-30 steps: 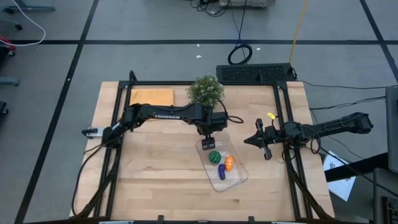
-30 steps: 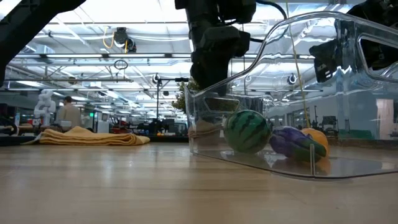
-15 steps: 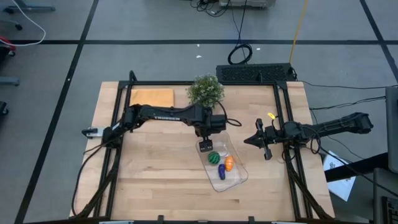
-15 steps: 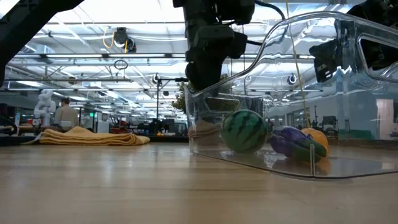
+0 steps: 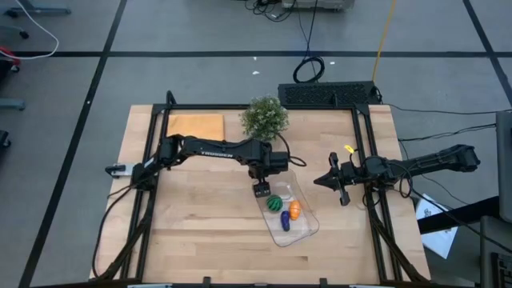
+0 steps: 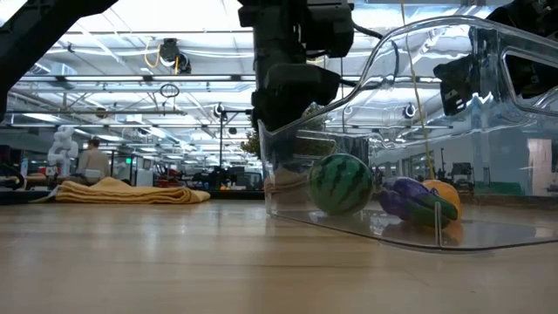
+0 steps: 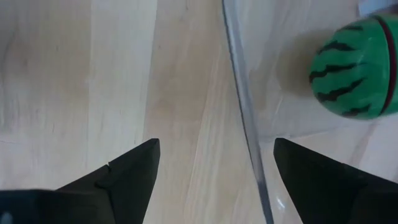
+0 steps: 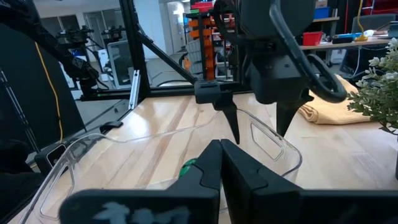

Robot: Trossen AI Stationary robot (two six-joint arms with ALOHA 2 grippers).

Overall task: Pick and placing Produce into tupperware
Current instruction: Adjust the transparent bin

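Right now we see the left gripper (image 5: 262, 190) hanging over the left rim of the tupperware (image 5: 308, 227), its fingers (image 7: 127, 176) spread wide and holding nothing. In the left wrist view the clear wall (image 7: 244, 118) runs between the two fingers, so one finger is over bare table (image 5: 200, 232) and the other over the container's inside. All three produce pieces lie inside the tupperware: the green striped ball (image 5: 275, 202) nearest the gripper, the orange piece (image 5: 294, 210) beside it, and the purple piece (image 5: 286, 222) toward the near end. In the low view the ball (image 6: 340, 184) sits just behind the container's long side wall.

We note open wood to the left of the container and in front of it. The potted plant (image 5: 264, 117) stands behind the left arm, and the folded yellow cloth (image 5: 195, 124) lies in the far left corner, well apart. The right gripper (image 5: 318, 181) waits clenched and empty at the table's right side, apart from the container.
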